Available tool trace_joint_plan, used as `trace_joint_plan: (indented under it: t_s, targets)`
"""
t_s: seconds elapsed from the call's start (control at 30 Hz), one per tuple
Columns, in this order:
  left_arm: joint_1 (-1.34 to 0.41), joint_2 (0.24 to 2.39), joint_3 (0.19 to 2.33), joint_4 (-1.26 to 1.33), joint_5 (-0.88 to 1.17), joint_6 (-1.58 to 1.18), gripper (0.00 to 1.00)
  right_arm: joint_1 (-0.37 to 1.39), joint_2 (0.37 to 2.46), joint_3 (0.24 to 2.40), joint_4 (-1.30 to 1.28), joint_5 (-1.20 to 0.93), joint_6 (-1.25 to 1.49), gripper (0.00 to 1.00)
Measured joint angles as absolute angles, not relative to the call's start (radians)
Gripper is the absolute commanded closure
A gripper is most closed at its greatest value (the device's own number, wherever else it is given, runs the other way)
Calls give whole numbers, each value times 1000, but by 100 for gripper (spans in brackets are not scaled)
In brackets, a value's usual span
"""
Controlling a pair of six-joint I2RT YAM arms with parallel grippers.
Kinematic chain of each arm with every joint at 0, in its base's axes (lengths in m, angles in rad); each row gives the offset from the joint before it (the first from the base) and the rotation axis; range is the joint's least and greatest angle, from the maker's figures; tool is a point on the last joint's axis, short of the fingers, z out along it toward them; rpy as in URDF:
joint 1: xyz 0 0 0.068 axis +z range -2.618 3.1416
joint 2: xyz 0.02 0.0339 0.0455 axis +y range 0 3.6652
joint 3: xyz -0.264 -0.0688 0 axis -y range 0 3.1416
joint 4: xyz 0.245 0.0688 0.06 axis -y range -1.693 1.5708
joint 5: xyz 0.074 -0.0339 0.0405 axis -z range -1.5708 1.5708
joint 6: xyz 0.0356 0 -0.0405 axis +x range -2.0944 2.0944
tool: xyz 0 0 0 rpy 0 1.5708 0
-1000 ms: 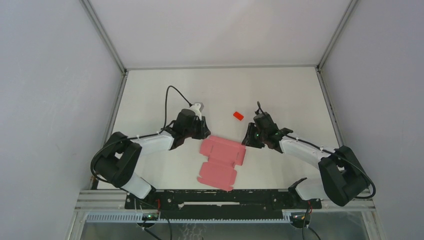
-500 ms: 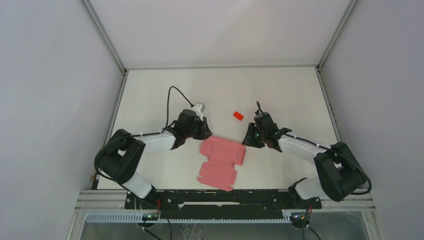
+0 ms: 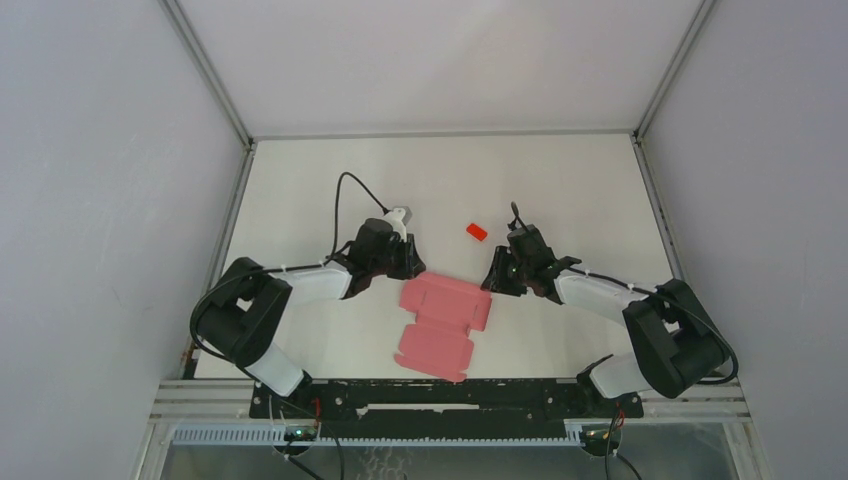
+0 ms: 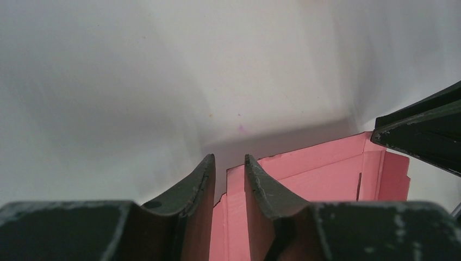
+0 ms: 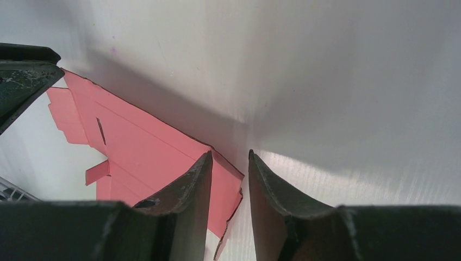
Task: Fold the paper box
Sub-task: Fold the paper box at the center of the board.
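The pink paper box lies flat and unfolded on the white table, between the two arms. My left gripper sits low at its far left corner. In the left wrist view the fingers stand a narrow gap apart, astride the box's left edge flap and not pinching it. My right gripper is at the far right corner. Its fingers are likewise a little apart, and the box's pointed corner shows in the gap.
A small red block lies on the table beyond the box, between the two grippers. White walls close in the table on the left, right and back. The arms' mounting rail runs along the near edge.
Almost nothing has changed. The right arm has crept slightly left toward the box; the box and the left gripper stay where they were.
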State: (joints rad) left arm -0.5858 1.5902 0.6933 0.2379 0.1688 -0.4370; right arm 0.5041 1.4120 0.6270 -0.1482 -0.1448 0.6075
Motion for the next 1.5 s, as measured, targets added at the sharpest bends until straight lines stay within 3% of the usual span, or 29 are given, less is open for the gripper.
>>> trace_joint_plan:
  t_s: [0.77,1.5]
  targets:
    - [-586,1598,632,290,206,-462,71,504,1427,627,-122,-168,608,78]
    - [-586,1582,630,260,194,-461,71,542,1475,761,-252,-109,592,81]
